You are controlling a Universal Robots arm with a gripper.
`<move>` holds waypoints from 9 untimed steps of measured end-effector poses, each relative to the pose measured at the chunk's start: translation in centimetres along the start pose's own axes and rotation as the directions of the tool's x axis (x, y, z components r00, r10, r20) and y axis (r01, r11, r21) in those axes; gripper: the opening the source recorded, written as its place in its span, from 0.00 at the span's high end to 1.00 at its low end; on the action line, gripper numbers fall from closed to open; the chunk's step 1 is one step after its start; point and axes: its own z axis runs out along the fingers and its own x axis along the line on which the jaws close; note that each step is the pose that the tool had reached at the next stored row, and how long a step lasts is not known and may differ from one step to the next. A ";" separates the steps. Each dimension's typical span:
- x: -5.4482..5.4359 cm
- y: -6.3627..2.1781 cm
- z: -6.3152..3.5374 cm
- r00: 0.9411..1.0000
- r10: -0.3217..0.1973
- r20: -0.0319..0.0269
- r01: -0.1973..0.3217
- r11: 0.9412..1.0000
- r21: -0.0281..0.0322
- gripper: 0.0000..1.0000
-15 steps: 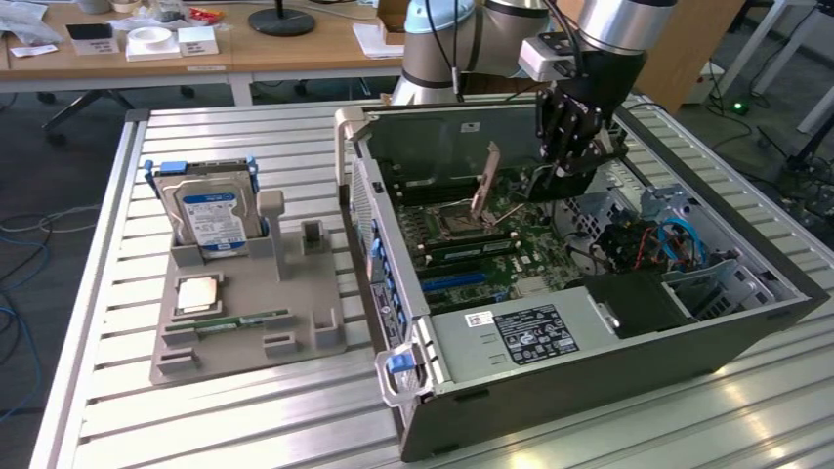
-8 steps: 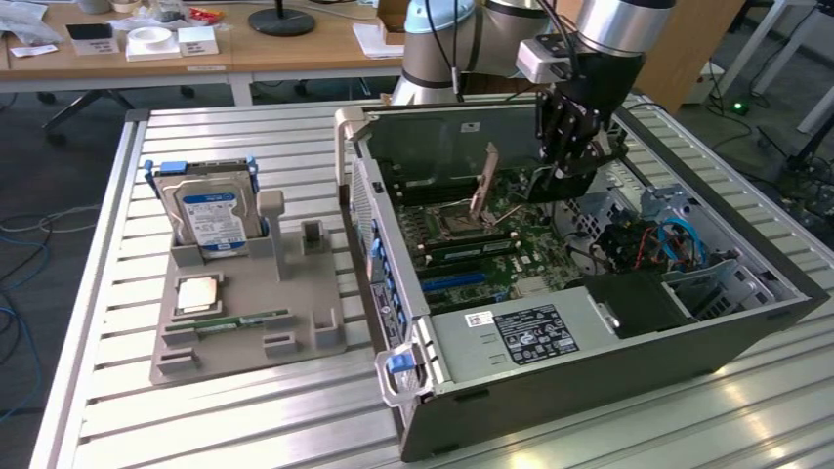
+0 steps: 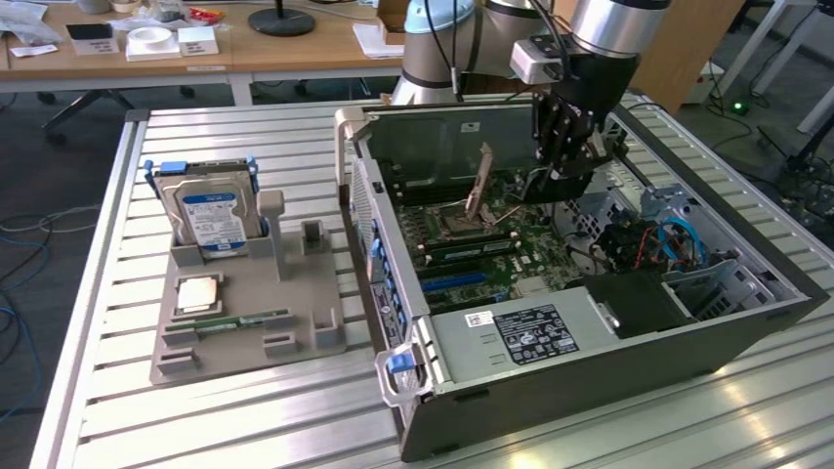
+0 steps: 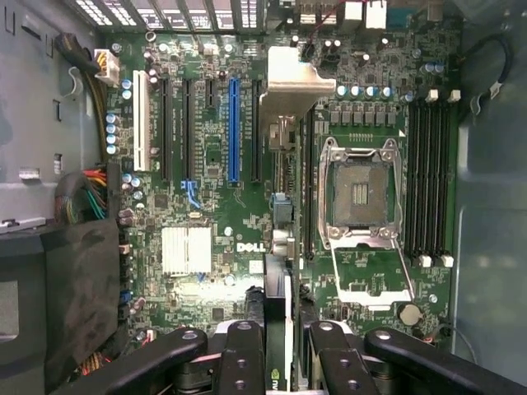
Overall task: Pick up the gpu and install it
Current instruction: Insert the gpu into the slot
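My gripper (image 3: 568,178) hangs inside the open computer case (image 3: 729,322), above the motherboard (image 4: 206,164). It is shut on the gpu (image 4: 278,321), which the wrist view shows edge-on as a thin dark card running away from between the two black fingers (image 4: 240,355). The card's silver end bracket (image 4: 293,81) points toward the case's rear slots. The card hovers between the blue expansion slot (image 4: 234,132) and the empty processor socket (image 4: 361,193), beside a black slot (image 4: 255,132). From the exterior view the card shows as a dark block below the gripper.
A grey parts holder (image 3: 248,337) lies on the slatted table at the exterior view's left. It holds a silver hard drive (image 3: 209,217), a processor chip (image 3: 198,293) and a green memory stick (image 3: 248,320). Cables (image 3: 658,244) and the power supply (image 3: 521,332) crowd the case's near end.
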 end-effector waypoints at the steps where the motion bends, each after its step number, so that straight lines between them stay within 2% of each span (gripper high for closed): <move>1: 0.0 0.08 0.05 1.000 0.000 0.000 0.000 1.000 0.001 0.74; 9: 0.2 0.33 0.57 1.000 0.001 0.000 -0.001 1.000 0.005 0.74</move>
